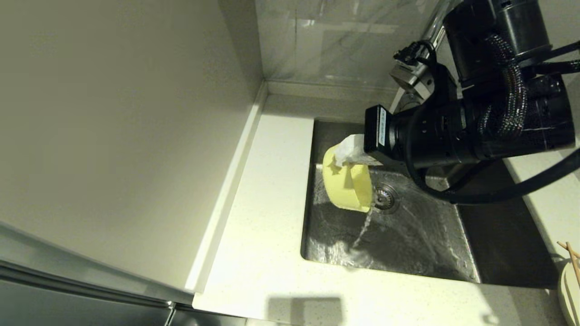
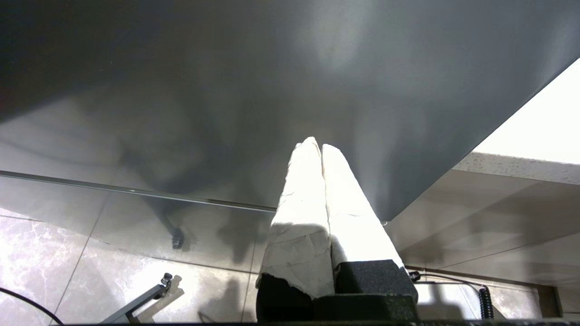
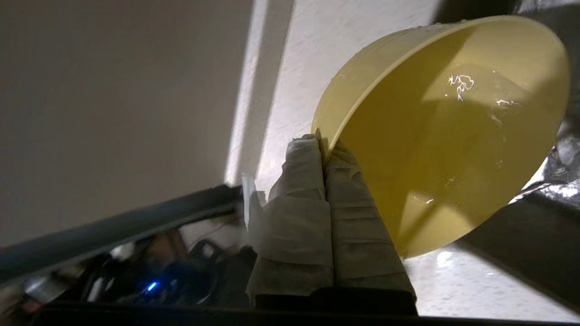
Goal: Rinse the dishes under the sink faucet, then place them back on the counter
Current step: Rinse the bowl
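Mid-rinse, by the look of it. Right gripper pinching the rim of the yellow bowl, tipped on its side over the sink, water pouring out toward the drain. Still to do for the bowl: back onto the counter. Plate with chopsticks on top waiting at 4 o'clock, looks not rinsed yet. Faucet up at 1 o'clock, mostly hidden behind the arm, close quarters there. Left gripper parked off by the cabinet, fingers pressed together, holding nothing.
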